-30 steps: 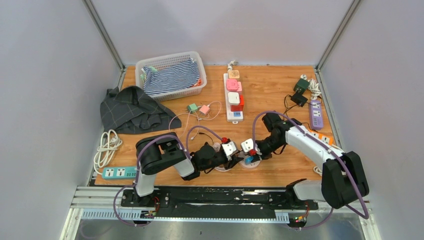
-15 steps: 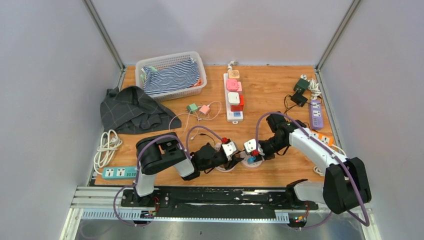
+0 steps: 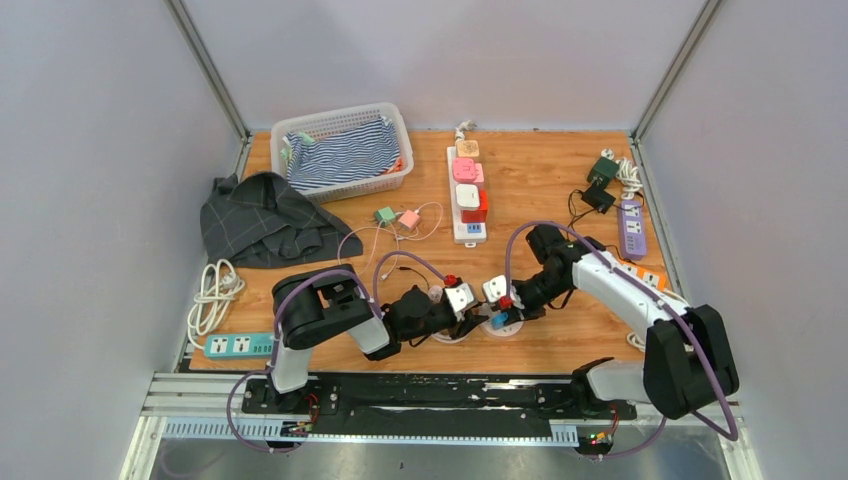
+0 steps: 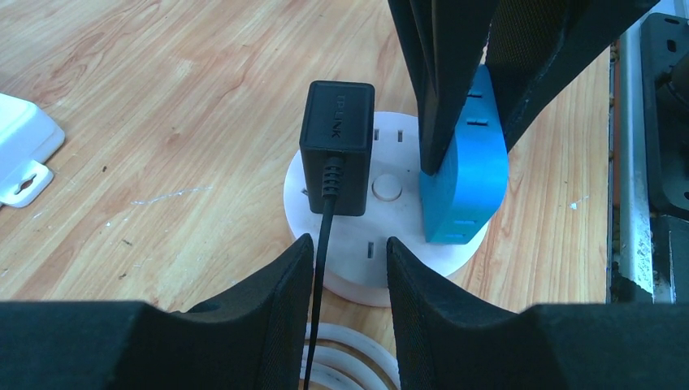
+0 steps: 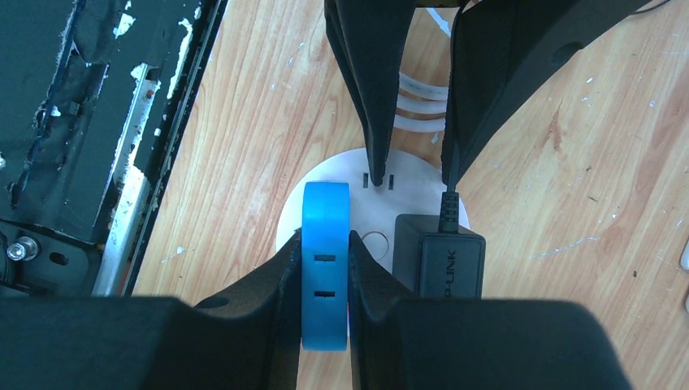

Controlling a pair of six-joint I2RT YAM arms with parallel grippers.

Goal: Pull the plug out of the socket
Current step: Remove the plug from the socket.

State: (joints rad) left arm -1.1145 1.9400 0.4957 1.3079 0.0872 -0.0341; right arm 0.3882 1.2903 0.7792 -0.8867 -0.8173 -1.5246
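Observation:
A round white socket (image 3: 513, 328) lies on the wooden table near the front. A blue plug (image 5: 325, 268) and a black TP-LINK adapter (image 5: 439, 264) with a black cable stand in it. My right gripper (image 5: 325, 244) is shut on the blue plug, one finger on each flat side. In the left wrist view the blue plug (image 4: 459, 179) and the black adapter (image 4: 337, 142) sit on the socket (image 4: 341, 272). My left gripper (image 4: 349, 252) is open at the socket's near rim, astride the adapter's cable. In the top view the two grippers (image 3: 474, 319) (image 3: 503, 314) meet over the socket.
A white power strip (image 3: 467, 190) with several plugs lies mid-table. A basket (image 3: 343, 150) of striped cloth and a grey cloth (image 3: 262, 220) are at back left. A coiled white cable (image 3: 212, 295) and a green strip (image 3: 238, 346) lie at left, a purple strip (image 3: 631, 228) at right.
My right gripper swayed slightly right with the blue plug, then back left. The left arm has not moved.

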